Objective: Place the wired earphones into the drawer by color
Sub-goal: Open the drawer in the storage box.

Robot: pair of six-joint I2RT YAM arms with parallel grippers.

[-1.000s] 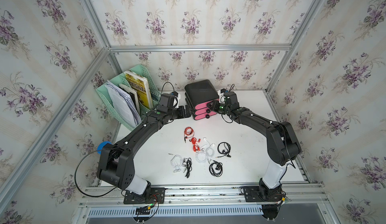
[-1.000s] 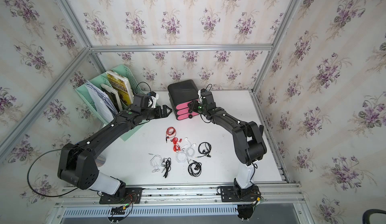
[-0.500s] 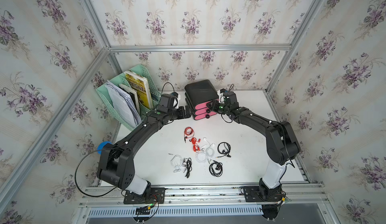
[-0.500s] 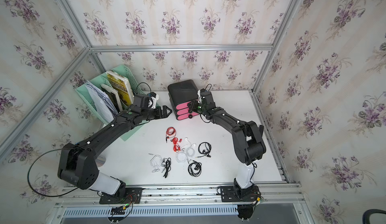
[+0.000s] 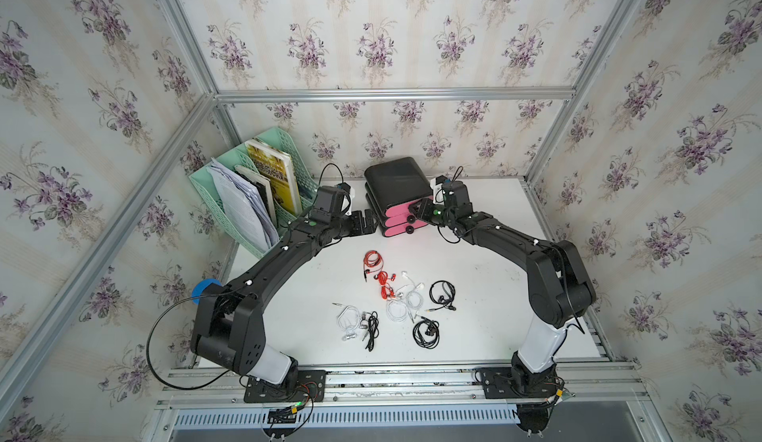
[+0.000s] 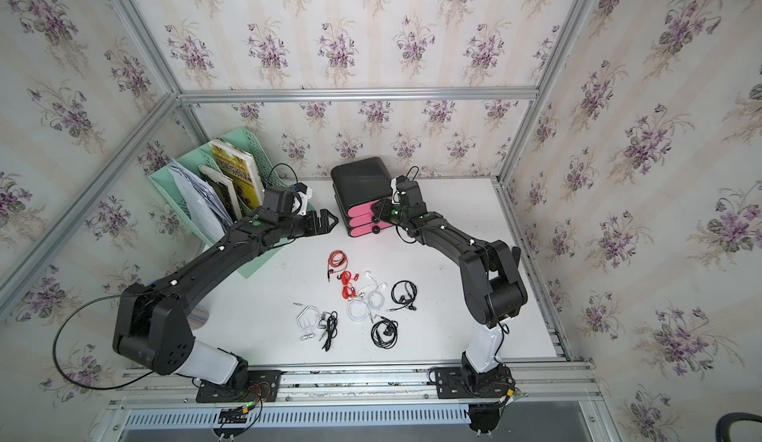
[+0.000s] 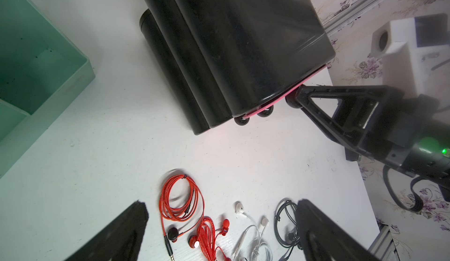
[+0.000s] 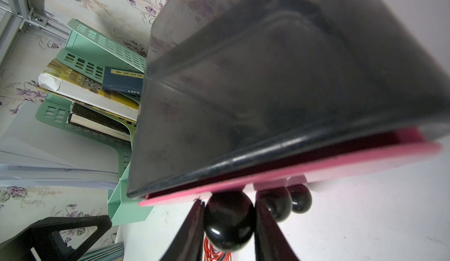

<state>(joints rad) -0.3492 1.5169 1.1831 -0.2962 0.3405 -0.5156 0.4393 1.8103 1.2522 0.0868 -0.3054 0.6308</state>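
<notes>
At the back of the white table [image 5: 495,316], the right gripper [image 8: 229,206] has a finger pressed to either side of the round black knob [image 8: 229,225] of the top drawer [image 5: 400,209]. This is the uppermost of three pink fronts in the black drawer unit [image 5: 396,182]. Over the past second little has shifted in the top views. Both arms keep roughly the same places, while the right jaws have tightened on the knob. In the right wrist view a thin dark gap shows between the pink front and the black housing. The drawer therefore seems barely started and not open far enough to take anything. That would put the job at its opening step, with all the sorting still to come.

The wired earphones remain loose on the table nearer the robot's bases, well apart from the unit. The red earphones [image 5: 373,260] lie closest to it, with the white earphones [image 5: 406,302] just beyond them. The black earphones [image 5: 442,293] sit toward the edges of the scatter. None is in a drawer and none is held.

The right arm reaches forward and inward, long and low, its wrist about level with the top drawer. The left gripper [image 6: 334,221] hangs empty with its jaws spread wide. It points at the unit's side from the direction of the green file rack [image 5: 214,196], near the unit but apparently not touching it. The left arm arcs in from its base, roughly mirroring the right.
</notes>
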